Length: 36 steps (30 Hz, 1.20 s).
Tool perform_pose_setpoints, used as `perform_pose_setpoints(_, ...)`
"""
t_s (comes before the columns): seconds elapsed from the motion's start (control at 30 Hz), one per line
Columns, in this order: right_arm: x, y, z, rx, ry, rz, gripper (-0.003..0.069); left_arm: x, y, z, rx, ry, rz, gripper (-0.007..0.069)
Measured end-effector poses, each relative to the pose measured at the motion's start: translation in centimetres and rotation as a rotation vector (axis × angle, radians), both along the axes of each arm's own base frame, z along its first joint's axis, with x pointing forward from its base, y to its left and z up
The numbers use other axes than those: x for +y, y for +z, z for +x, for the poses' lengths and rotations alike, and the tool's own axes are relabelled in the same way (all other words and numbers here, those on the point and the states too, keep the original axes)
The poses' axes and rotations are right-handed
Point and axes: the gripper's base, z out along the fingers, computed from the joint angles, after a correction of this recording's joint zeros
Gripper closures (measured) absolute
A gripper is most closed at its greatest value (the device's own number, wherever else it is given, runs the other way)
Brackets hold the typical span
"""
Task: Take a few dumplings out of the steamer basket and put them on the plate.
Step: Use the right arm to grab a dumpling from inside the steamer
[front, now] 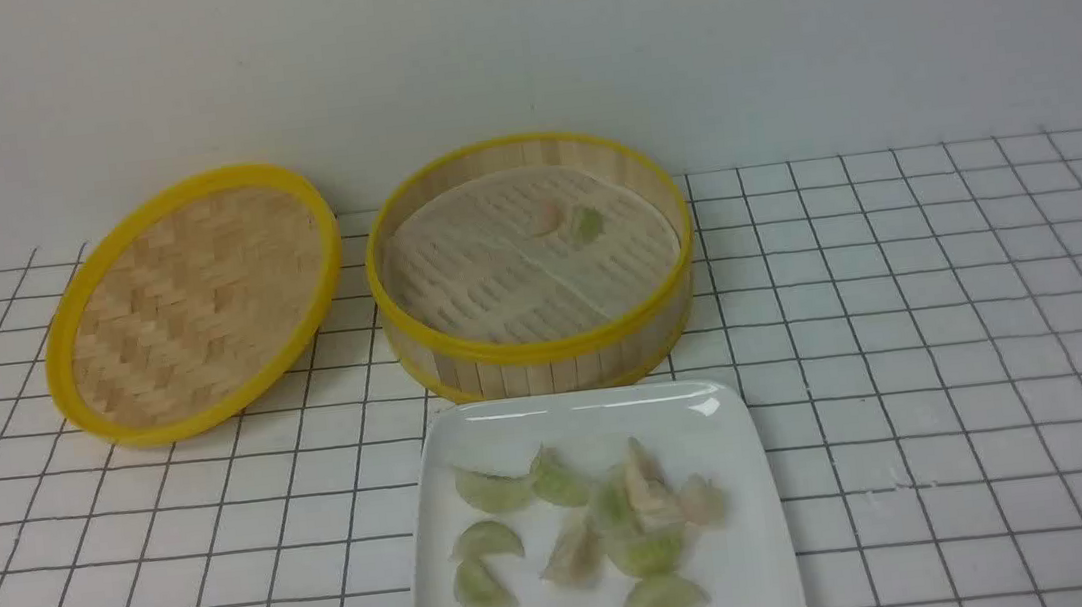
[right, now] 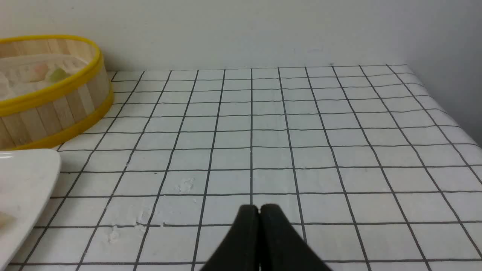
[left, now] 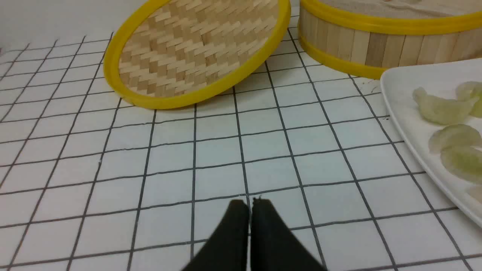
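Note:
The steamer basket (front: 539,344) stands at the back centre, and its white liner holds two dumplings: a pinkish one (front: 547,215) and a green one (front: 586,223). In front of it, the white plate (front: 573,416) carries several green and pinkish dumplings (front: 560,482). My left gripper (left: 250,201) is shut and empty over the checked cloth, left of the plate (left: 410,124). My right gripper (right: 259,207) is shut and empty over the cloth, right of the plate (right: 26,177) and basket (right: 56,109). Neither gripper shows in the front view.
The shallow woven lid (front: 189,300) leans tilted to the left of the basket, its rim just clear of it. A white wall closes the back. The checked cloth's right edge (right: 444,101) drops off near the right wall.

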Motion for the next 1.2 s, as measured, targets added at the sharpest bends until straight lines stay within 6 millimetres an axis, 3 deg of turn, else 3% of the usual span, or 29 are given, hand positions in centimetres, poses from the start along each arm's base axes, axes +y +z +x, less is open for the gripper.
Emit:
perform_pose_setpoints(0.97,0.0,0.0,0.0,0.0,0.0,0.002,0.0673,0.0,0.0,0.0,0.0,0.0,0.0,0.0631)
perform_pose_setpoints(1.07,0.2,0.2,0.1,-0.043,0.005,0.121,0.0673,0.0,0.0,0.0,0.0,0.0,0.0,0.0631)
perform_pose_setpoints(1.2,0.4,2.0,0.2,-0.24,0.003,0.485,0.0673,0.0,0.0,0.0,0.0,0.0,0.0,0.0631)
